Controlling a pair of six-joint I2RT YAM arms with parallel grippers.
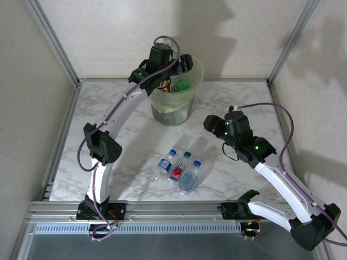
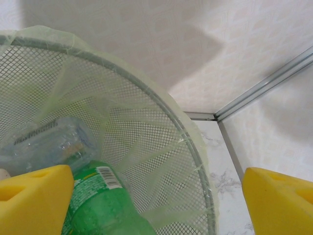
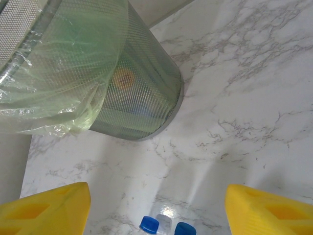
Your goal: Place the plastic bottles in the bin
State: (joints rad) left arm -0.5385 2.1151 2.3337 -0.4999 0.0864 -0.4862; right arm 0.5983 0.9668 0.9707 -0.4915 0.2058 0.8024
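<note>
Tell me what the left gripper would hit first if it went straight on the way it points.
Most likely the far rim of the bin or the wall behind it, ahead of the left gripper and its open fingers; depth is hard to judge.

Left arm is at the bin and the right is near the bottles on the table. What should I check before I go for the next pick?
1. Left gripper open above the bin: ok.
2. Green bottle inside the bin's rim: ok. Free of the near pad: cannot tell.
3. Right gripper open, nothing between its fingers: ok.
4. Three blue-capped bottles on the table, in front of the right gripper: ok.
5. Finger room between those bottles: not ok, they lie packed side by side.
6. Bin upright: ok.
</note>
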